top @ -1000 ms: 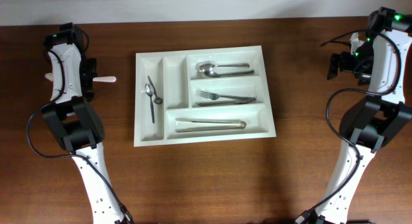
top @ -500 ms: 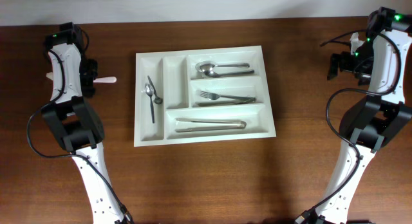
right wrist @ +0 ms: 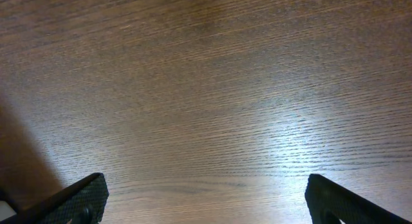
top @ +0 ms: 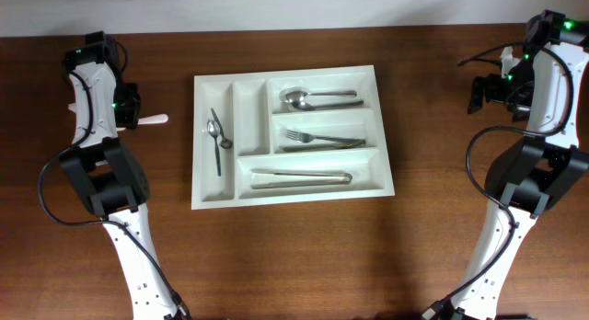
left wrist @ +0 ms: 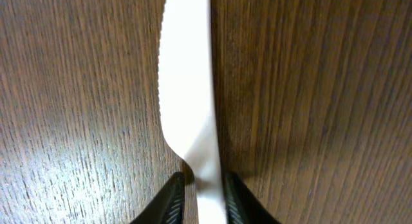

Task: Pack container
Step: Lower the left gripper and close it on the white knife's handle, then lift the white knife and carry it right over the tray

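The container (top: 384, 145) is a large white cutlery tray at the table's middle. A white plastic knife (left wrist: 187, 89) lies on the wood left of it, and both its ends show past the arm in the overhead view. My left gripper (left wrist: 201, 185) is over the knife, its dark fingers (left wrist: 172, 198) still closing around the handle. In the overhead view the left gripper (top: 127, 113) sits a short way left of the tray. My right gripper (right wrist: 206, 195) stands wide open over bare wood at the far right (top: 480, 92).
The tray holds metal spoons (top: 313, 97), forks (top: 317, 138), tongs (top: 302, 177) and a small spoon (top: 218, 141). One narrow upright compartment (top: 248, 118) has nothing in it. The table's back edge runs just behind both arms.
My left gripper's jaws have come most of the way together from wide open around the knife's handle. The knife's tip has shifted slightly toward the table's front. The right arm has not moved.
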Robot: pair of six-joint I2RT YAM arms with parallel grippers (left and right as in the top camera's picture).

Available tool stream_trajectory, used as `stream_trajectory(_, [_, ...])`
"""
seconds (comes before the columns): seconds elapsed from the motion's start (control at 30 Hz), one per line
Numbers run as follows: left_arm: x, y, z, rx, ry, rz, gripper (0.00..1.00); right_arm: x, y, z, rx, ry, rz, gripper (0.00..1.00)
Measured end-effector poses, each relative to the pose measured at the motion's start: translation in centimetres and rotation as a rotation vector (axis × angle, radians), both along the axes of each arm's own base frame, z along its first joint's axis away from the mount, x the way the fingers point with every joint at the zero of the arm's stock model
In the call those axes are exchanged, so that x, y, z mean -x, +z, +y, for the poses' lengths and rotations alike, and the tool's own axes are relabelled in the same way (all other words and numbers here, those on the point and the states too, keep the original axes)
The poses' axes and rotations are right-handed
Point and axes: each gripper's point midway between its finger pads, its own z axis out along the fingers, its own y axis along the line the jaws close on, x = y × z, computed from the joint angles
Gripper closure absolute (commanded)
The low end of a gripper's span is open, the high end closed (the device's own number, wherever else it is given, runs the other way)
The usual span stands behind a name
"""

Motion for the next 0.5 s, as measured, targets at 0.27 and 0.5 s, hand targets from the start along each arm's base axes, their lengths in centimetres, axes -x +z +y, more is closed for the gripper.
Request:
stream_trajectory(0.27, [-0.5, 0.0, 0.0, 0.005, -0.002, -0.02, 0.89, 0.0, 0.0, 0.0, 0.0, 0.0, 0.0, 0.01])
stream_trajectory(0.5, [-2.3, 0.2, -0.1, 0.009, -0.082, -0.091, 0.98, 0.0, 0.0, 0.0, 0.0, 0.0, 0.0, 0.01])
